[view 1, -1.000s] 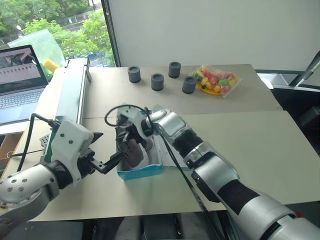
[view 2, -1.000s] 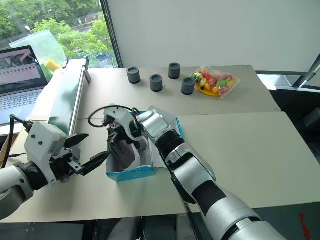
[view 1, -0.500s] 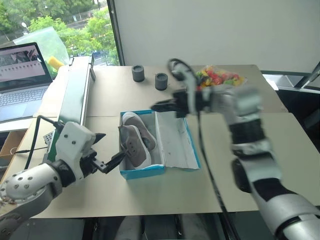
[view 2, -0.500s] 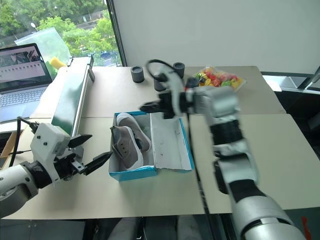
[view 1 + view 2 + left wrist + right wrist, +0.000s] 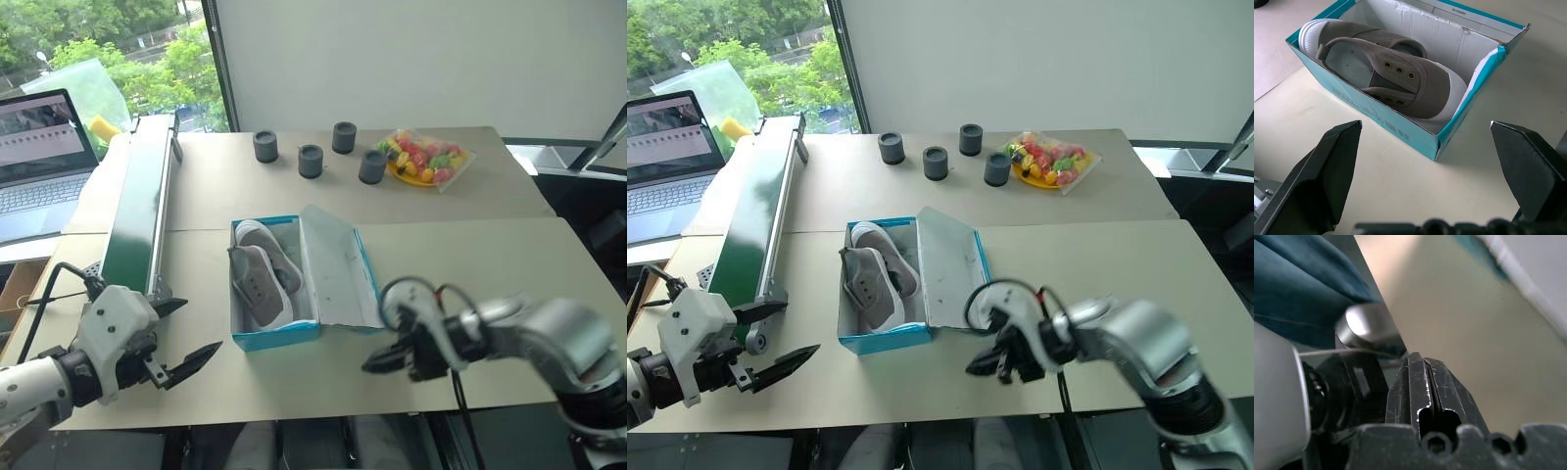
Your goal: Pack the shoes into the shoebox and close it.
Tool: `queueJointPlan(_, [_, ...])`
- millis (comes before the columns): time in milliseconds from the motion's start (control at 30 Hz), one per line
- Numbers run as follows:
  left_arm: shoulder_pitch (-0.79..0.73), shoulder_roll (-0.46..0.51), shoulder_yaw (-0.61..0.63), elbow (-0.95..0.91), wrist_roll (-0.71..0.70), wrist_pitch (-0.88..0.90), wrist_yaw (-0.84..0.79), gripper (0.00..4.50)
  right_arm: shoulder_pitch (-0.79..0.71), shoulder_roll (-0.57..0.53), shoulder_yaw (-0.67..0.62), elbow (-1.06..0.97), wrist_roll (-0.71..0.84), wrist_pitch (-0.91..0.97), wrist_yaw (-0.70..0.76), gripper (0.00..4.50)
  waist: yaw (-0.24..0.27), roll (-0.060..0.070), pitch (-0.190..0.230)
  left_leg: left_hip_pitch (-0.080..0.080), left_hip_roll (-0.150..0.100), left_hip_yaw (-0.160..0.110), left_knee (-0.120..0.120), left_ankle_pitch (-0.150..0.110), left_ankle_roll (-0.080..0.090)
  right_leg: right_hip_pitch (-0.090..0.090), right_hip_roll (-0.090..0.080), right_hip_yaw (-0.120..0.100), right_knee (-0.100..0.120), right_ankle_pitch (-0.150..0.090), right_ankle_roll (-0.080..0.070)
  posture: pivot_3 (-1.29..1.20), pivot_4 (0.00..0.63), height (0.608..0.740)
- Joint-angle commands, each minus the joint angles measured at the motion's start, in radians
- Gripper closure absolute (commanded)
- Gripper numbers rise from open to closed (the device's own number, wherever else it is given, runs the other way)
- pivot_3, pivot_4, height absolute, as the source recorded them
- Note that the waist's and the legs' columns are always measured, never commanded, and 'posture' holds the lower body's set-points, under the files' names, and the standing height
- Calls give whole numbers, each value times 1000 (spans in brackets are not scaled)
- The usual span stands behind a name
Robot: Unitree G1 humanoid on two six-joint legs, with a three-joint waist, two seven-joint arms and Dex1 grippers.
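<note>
Just off the near right corner of the shoebox (image 5: pixel 294 284), the right gripper (image 5: pixel 380 361) hangs low over the bare table (image 5: pixel 470 264) with its two black fingers pressed flat together, holding nothing and touching nothing I can make out. From it the box lies up and to the robot's left, quite near, and the part closest to it is the hinged lid (image 5: pixel 338 264), which is thrown open toward that arm with its white inside facing up. The lid's long edge runs with the box's long axis, away from the robot, so I judge that closing means sweeping the flap over from the right side, and the right arm is the nearer one for it.

Farther out on the other side, the left gripper (image 5: pixel 181 340) sits near the front edge of the table, its fingers spread wide and empty, well short of the box's near left corner. Both shoes (image 5: pixel 1391 73) already lie inside, lengthwise and side by side, one riding higher than the other. Packing looks done; only the lid remains.
</note>
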Motion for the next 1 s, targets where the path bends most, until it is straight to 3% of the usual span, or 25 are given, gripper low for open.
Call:
queueJointPlan(33, [-39, 9, -5, 6, 19, -8, -31, 0, 35, 110, 19, 21, -83, -3, -190, 4453, 0, 0, 0, -1, 0, 0, 1, 0, 0, -1, 0, 0, 0, 2, -2, 0, 150, 740])
queueJointPlan(267, [-82, 13, -10, 13, 22, 20, -57, 0, 135, 322, -37, 120, -267, -95, -503, 4453, 3, -2, -1, -2, -1, -3, 2, 0, 0, 0, -1, 0, 0, 4, -3, 0, 150, 740])
queueJointPlan(467, [-158, 25, -47, 41, 25, 47, -61, 0, 158, 555, -203, 215, -363, -222, -720, 4453, -3, -3, -2, 0, 1, -2, 2, 0, 0, 1, 0, 1, 0, 2, 1, 0, 150, 740])
queueJointPlan(533, [-188, 25, -71, 49, 26, 53, -55, 0, 139, 712, -370, 265, -328, -306, -809, 4453, -3, -3, -2, 1, 2, -2, 3, 0, 0, 2, 0, 1, 0, 2, 2, 0, 150, 740])
queueJointPlan(600, [-212, 25, -87, 49, 20, 61, -51, 0, 125, 781, -453, 304, -332, -402, -859, 4453, -3, -2, -1, 0, 4, -3, 3, 0, 0, 1, 2, 0, 0, 3, 2, 0, 150, 740])
queueJointPlan(667, [-233, 26, -98, 49, 14, 73, -48, 0, 116, 808, -480, 328, -344, -493, -885, 4453, -3, -2, -1, 0, 4, -3, 3, 0, 0, 1, 2, 1, 0, 6, -4, 0, 150, 740])
queueJointPlan(900, [-288, 21, -114, 46, 0, 116, -36, 0, 52, 881, -577, 467, -295, -784, -948, 4453, -15, -1, -1, 0, 4, -2, 2, 0, 0, 0, 2, 1, 0, 7, -4, 0, 150, 740])
queueJointPlan(1000, [-301, 15, -112, 45, -1, 132, -22, 0, -24, 942, -695, 534, -75, -808, -890, 4453, -18, -1, -1, 0, 6, -2, 2, 0, 0, 0, 4, 1, 0, 7, -4, 0, 150, 740])
